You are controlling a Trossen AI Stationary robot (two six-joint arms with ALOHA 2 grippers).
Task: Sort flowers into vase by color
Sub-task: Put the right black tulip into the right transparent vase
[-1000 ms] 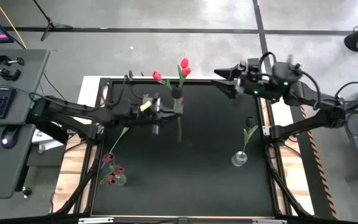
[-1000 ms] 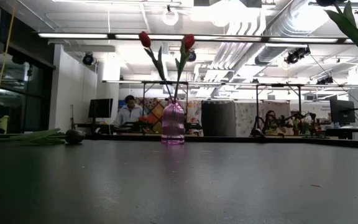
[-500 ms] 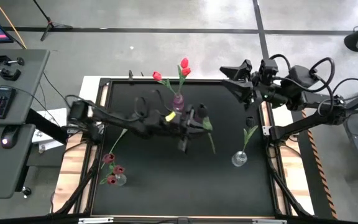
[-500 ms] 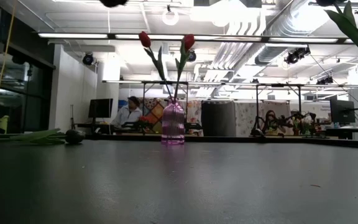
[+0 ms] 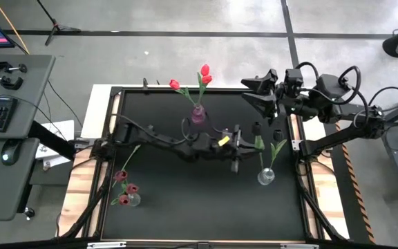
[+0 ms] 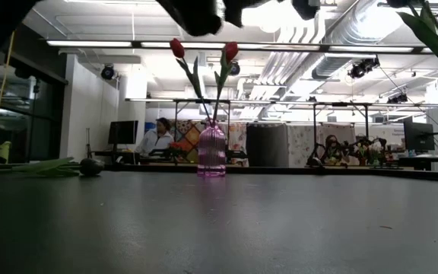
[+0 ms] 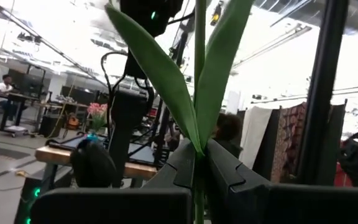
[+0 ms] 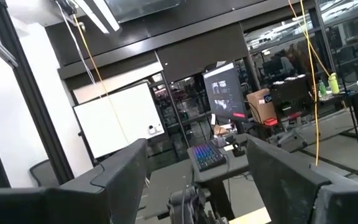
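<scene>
Your left gripper [image 5: 246, 143] is clamped on a dark-headed tulip's stem [image 7: 199, 74], seemingly just beside the clear vase [image 5: 266, 177]; your right gripper [image 5: 261, 93] waits open at the far edge

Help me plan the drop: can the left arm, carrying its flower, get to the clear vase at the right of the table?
Probably yes. The left claw, shut on a dark-headed flower, hangs just beside the clear vase. The right claw waits open at the far edge, out of the way.
</scene>
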